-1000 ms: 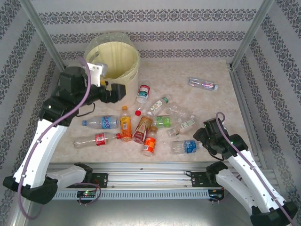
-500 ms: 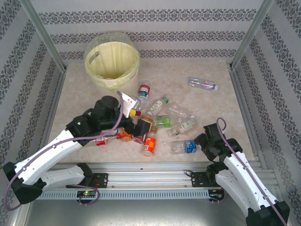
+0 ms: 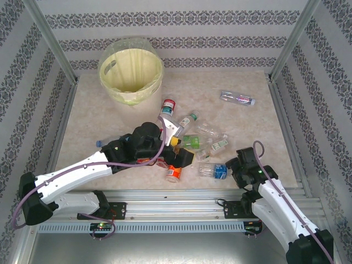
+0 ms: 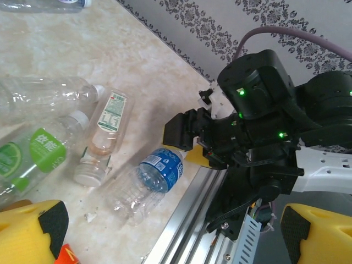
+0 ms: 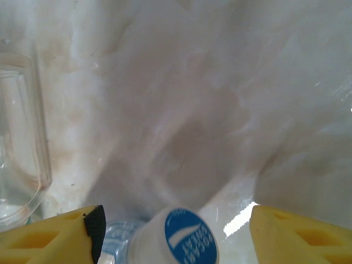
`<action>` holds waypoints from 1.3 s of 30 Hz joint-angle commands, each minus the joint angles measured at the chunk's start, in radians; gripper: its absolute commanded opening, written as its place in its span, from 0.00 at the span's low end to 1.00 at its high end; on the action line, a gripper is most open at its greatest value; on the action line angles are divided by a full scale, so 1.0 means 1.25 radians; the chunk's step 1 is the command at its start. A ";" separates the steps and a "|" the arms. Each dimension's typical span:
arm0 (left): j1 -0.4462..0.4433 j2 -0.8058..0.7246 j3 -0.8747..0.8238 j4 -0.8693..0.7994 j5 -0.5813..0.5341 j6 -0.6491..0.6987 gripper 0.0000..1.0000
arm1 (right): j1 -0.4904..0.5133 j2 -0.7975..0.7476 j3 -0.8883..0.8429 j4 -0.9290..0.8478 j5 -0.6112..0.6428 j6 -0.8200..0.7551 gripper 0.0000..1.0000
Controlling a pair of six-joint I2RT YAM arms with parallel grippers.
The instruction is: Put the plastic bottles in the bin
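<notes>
Several plastic bottles [image 3: 191, 142] lie scattered mid-table, and the cream bin [image 3: 131, 69] with its pale green liner stands at the back left. My left gripper [image 3: 183, 157] hangs open over the front of the pile, its yellow fingers [image 4: 33, 228] spread wide with nothing between them. A clear bottle with a blue label [image 3: 214, 171] lies near the front rail, also in the left wrist view [image 4: 148, 179]. My right gripper [image 3: 231, 166] sits at its cap end. Its jaws [image 5: 176, 234] stand open on either side of the blue-and-white cap [image 5: 190, 236], with a gap on the right.
A lone clear bottle [image 3: 237, 98] lies at the back right. An orange-red bottle [image 3: 175, 174] lies just below my left gripper. The aluminium front rail [image 4: 187, 220] runs close beside the blue-label bottle. Patterned walls close in the table on three sides.
My left arm has swung from the bin down and to the right, over the bottle pile. My right gripper has come down lower, staying at the blue-label bottle's cap.
</notes>
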 commanded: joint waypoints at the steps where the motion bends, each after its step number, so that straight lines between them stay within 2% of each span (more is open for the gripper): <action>1: -0.016 0.007 0.004 0.066 -0.006 -0.030 1.00 | -0.008 -0.002 -0.024 0.046 0.001 0.054 0.70; 11: -0.045 0.038 -0.027 0.076 -0.008 -0.043 1.00 | -0.006 -0.008 -0.033 0.085 -0.016 0.091 0.77; 17: -0.057 0.070 -0.046 0.056 0.017 -0.103 0.98 | -0.014 -0.019 0.006 0.006 0.036 0.019 0.80; 22: -0.115 0.108 -0.063 0.043 0.020 -0.184 0.97 | -0.018 -0.011 0.049 -0.009 0.030 -0.037 0.81; 26: -0.176 0.164 -0.073 0.063 0.039 -0.218 0.97 | -0.029 -0.013 0.087 -0.035 0.036 -0.142 0.84; 29: -0.208 0.218 -0.076 0.096 0.073 -0.226 0.96 | -0.046 -0.001 0.123 -0.032 -0.009 -0.263 0.88; 33: -0.220 0.307 -0.051 0.114 0.111 -0.235 0.90 | -0.055 0.054 0.191 -0.084 -0.062 -0.395 0.89; 39: -0.225 0.418 -0.008 0.199 0.149 -0.273 0.90 | -0.055 0.121 0.232 -0.098 -0.148 -0.512 0.90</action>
